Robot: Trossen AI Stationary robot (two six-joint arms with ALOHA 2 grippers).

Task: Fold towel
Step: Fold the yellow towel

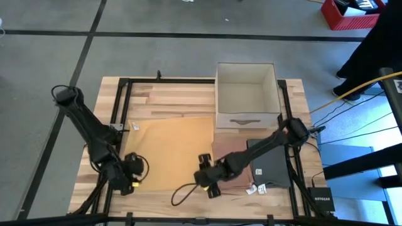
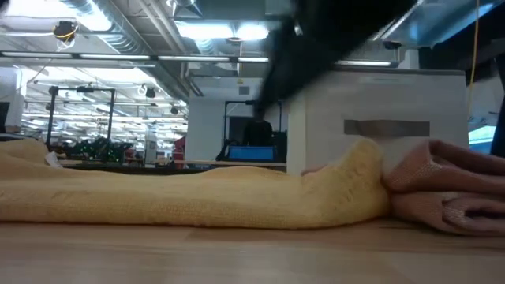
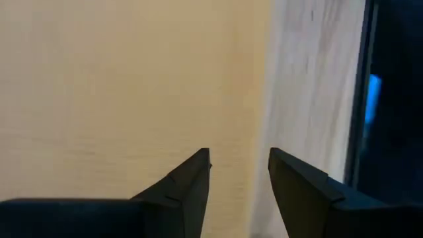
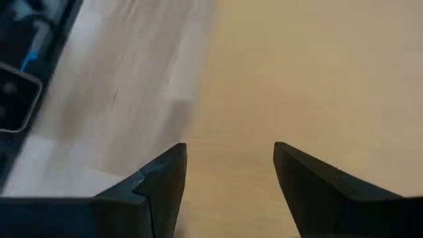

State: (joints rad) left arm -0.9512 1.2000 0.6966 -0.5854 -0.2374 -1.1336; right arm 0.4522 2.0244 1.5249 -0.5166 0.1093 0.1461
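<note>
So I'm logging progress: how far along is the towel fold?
Nothing looks folded: the yellow towel lies flat on the table. In hand: left gripper and right gripper sit at its near edge, jaws open, gripping nothing. Grasping and folding remain.

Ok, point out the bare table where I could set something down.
Free: the wood strip between the yellow towel and the table's far edge, left of the white box. Crowded: the right side, with the pink cloth and dark cloth.

Two dark jointed arms trail black cables; each claw has angular, wedge-shaped black fingers (image 3: pixel 188 192).
</note>
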